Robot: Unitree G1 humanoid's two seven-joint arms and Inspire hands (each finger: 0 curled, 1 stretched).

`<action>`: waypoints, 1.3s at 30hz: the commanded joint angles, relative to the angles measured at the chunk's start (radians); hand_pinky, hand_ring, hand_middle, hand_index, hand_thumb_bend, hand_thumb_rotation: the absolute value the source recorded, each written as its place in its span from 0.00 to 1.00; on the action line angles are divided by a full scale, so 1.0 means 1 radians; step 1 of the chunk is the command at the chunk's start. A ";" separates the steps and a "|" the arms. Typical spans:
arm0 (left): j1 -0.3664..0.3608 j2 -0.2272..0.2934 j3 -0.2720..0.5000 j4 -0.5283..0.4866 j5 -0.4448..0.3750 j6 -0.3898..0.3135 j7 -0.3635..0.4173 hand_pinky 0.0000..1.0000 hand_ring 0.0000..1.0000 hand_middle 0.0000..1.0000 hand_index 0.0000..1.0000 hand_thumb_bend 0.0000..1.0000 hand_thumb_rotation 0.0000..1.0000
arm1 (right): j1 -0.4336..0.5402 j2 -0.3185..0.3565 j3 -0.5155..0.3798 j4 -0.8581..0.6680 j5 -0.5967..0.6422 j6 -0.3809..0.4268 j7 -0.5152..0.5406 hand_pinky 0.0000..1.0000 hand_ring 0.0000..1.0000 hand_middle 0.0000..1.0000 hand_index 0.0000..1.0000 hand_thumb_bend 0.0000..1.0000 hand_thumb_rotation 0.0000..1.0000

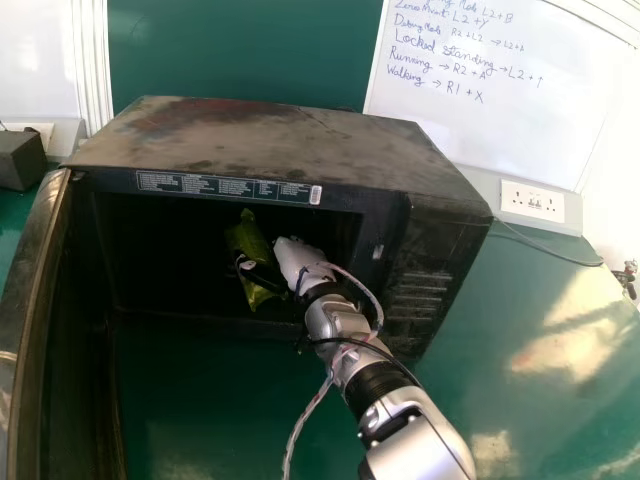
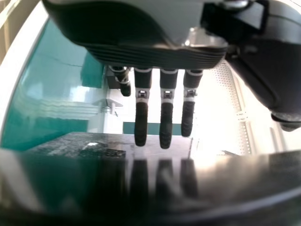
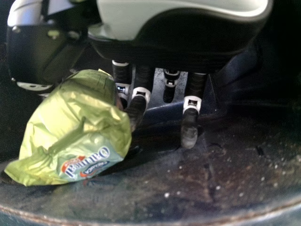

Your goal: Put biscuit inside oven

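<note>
Green wall (image 1: pixel 240 45) behind, whiteboard (image 1: pixel 480 130) off to the right, and here's your bench (image 1: pixel 470 430) with the oven (image 1: pixel 270 140) on it. Starting left: the door (image 1: pixel 40 240) stands wide open. Your left hand (image 2: pixel 166 122), in its wrist view, has straight fingers a little apart, holding nothing.

Now the middle, and there's the biscuit (image 1: pixel 250 240), inside the oven's mouth, upright and leaning slightly. Just right of it, your right hand (image 1: pixel 296 258) has it pinched, thumb one side, bent fingers the other, one finger out straight and clear of the pack.

That glossy wrapper looks thin and crinkly, so expect it light, soft outside, apt to slip if you barely touch it; the biscuits within should be brittle. Favour the firm middle, not the loose, flattened end, which would likely fold and let the pack swing. Squeeze just enough, lower it gently, then open up evenly so the foil doesn't cling.
</note>
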 commanded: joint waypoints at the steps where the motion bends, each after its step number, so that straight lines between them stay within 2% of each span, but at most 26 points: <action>1: 0.037 0.011 -0.023 -0.027 -0.025 0.031 0.004 0.55 0.62 0.64 0.72 0.91 0.76 | -0.020 -0.002 -0.006 0.005 0.007 -0.010 -0.016 0.60 0.84 0.86 0.64 0.78 0.01; 4: 0.052 0.017 -0.022 -0.039 -0.024 0.051 0.002 0.63 0.68 0.68 0.71 0.90 0.75 | -0.019 -0.005 -0.007 0.004 0.008 -0.017 -0.014 0.76 0.93 0.94 0.74 0.86 0.00; 6: 0.057 0.016 -0.019 -0.040 -0.016 0.054 0.001 0.61 0.68 0.69 0.70 0.90 0.76 | -0.020 -0.006 -0.001 0.005 0.002 -0.017 -0.017 0.83 0.98 0.98 0.78 0.87 0.00; 10: 0.063 0.011 -0.025 -0.042 -0.016 0.061 0.003 0.50 0.59 0.63 0.72 0.92 0.76 | -0.017 -0.005 -0.006 0.004 0.007 -0.015 -0.022 0.98 1.00 1.00 0.84 0.91 0.02; 13: 0.058 0.014 -0.020 -0.036 -0.012 0.056 -0.002 0.49 0.60 0.64 0.74 0.91 0.74 | -0.015 -0.005 -0.010 0.003 0.011 -0.018 -0.020 1.00 1.00 1.00 0.89 0.91 0.04; 15: 0.053 0.017 -0.015 -0.030 -0.011 0.051 -0.007 0.55 0.64 0.65 0.72 0.90 0.73 | -0.013 -0.007 -0.006 0.002 0.007 -0.025 -0.023 1.00 1.00 1.00 0.91 0.90 0.05; 16: 0.051 0.018 -0.013 -0.027 -0.011 0.049 -0.009 0.50 0.58 0.60 0.72 0.90 0.73 | -0.013 -0.008 -0.001 0.002 0.002 -0.025 -0.024 1.00 1.00 1.00 0.91 0.89 0.06; 19: 0.046 0.017 -0.009 -0.020 -0.009 0.046 -0.010 0.50 0.58 0.61 0.71 0.90 0.75 | -0.012 -0.007 -0.005 0.002 0.006 -0.024 -0.019 1.00 1.00 1.00 0.90 0.89 0.07; 24: 0.035 0.019 -0.004 -0.013 -0.011 0.045 -0.014 0.58 0.62 0.63 0.76 0.91 0.75 | -0.012 -0.006 -0.010 0.001 0.013 -0.022 -0.012 1.00 1.00 1.00 0.89 0.89 0.09; 25: 0.033 0.018 -0.002 -0.013 -0.010 0.046 -0.014 0.62 0.63 0.63 0.76 0.91 0.75 | -0.012 -0.005 -0.011 0.001 0.013 -0.022 -0.012 1.00 1.00 1.00 0.89 0.89 0.09; 26: 0.032 0.018 -0.002 -0.012 -0.011 0.046 -0.014 0.66 0.60 0.60 0.75 0.91 0.75 | -0.011 -0.005 -0.011 0.000 0.014 -0.026 -0.015 1.00 1.00 1.00 0.89 0.89 0.09; 27: 0.030 0.019 -0.001 -0.011 -0.012 0.045 -0.015 0.66 0.56 0.56 0.74 0.90 0.74 | -0.010 -0.005 -0.009 -0.001 0.012 -0.027 -0.018 1.00 1.00 1.00 0.89 0.89 0.09; 29: 0.027 0.019 0.002 -0.007 -0.011 0.042 -0.018 0.68 0.56 0.55 0.72 0.90 0.73 | -0.008 -0.005 -0.011 -0.003 0.015 -0.037 -0.021 1.00 1.00 1.00 0.89 0.88 0.09; 32: 0.024 0.018 0.002 -0.006 -0.013 0.044 -0.020 0.78 0.70 0.70 0.75 0.89 0.74 | -0.005 -0.006 -0.011 -0.004 0.016 -0.049 -0.027 1.00 1.00 1.00 0.88 0.89 0.10; 34: 0.022 0.016 0.004 -0.008 -0.010 0.048 -0.020 0.82 0.77 0.77 0.78 0.90 0.74 | -0.004 -0.006 -0.008 -0.005 0.012 -0.054 -0.039 1.00 1.00 1.00 0.88 0.89 0.10; 39: 0.025 0.018 -0.001 -0.016 -0.014 0.056 -0.022 0.82 0.77 0.78 0.79 0.89 0.75 | 0.002 -0.013 -0.003 -0.012 0.008 -0.085 -0.071 1.00 1.00 1.00 0.88 0.88 0.08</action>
